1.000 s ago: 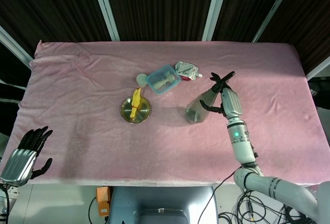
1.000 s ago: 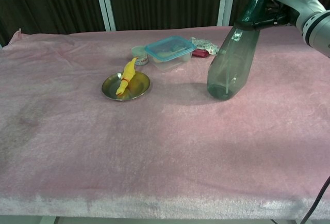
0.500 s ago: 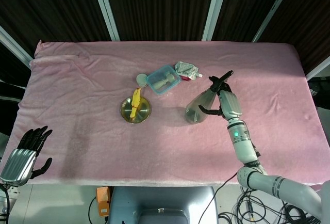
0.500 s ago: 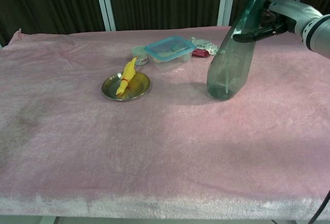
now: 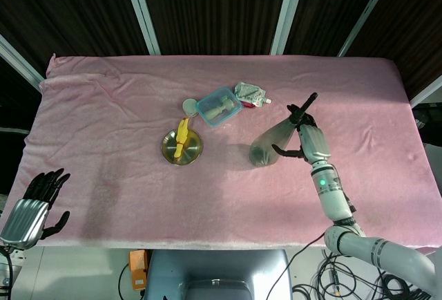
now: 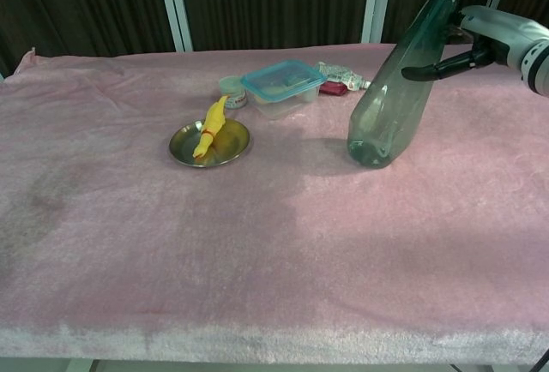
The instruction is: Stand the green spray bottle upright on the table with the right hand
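Far left, the left hand (image 5: pixel 33 203) hangs off the bench edge, fingers spread, holding nothing. Mid-bench there's a round metal dish (image 6: pixel 209 143) with a yellow rubber chicken toy (image 6: pixel 210 125) in it, then a clear plastic box with a blue lid (image 6: pixel 277 87). Right of those, the translucent green spray bottle (image 6: pixel 391 96) has its base on the pink cloth-covered bench (image 5: pixel 103 148) but it's tilted. The right hand (image 5: pixel 309 139) pinches it near the neck. Looks mostly done: straighten, let go.

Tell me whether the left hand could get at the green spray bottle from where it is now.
Probably not. The left hand rests off the table's near left corner, while the green spray bottle stands far right beside the right hand.
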